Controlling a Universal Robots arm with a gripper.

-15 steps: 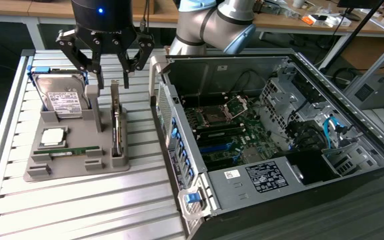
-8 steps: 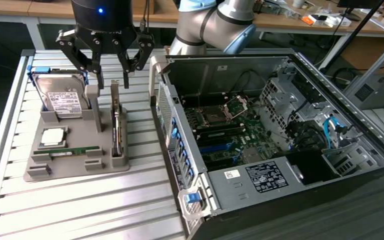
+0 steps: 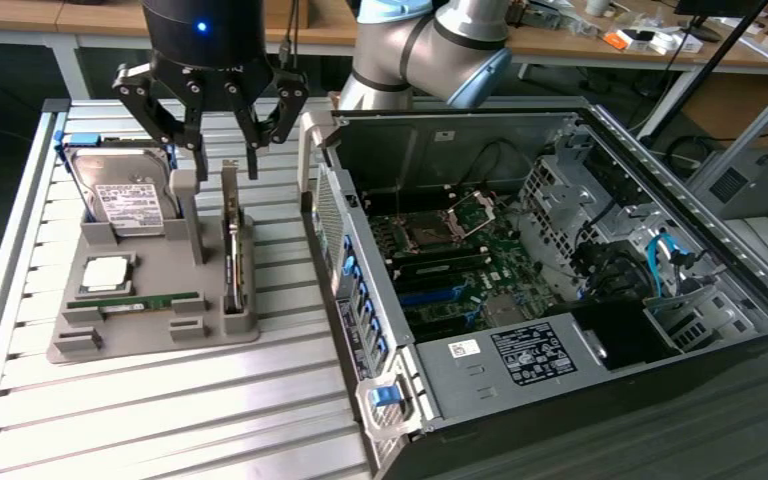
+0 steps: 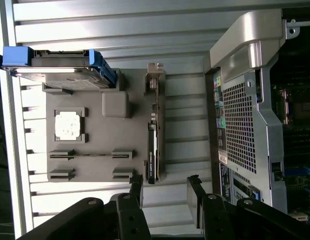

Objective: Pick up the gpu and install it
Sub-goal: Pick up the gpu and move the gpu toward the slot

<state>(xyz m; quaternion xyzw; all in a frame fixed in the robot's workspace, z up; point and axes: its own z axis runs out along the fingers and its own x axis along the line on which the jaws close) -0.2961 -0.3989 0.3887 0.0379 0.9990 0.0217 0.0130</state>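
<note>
light: bright, even | glare: slatted table (image 4: 69, 200) | shadow: case interior (image 3: 464, 260)

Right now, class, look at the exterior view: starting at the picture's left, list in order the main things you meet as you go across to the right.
hard drive → gpu → computer case side wall → motherboard → blue cable

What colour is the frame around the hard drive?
Blue. The frame shows best in the wrist view.
</note>
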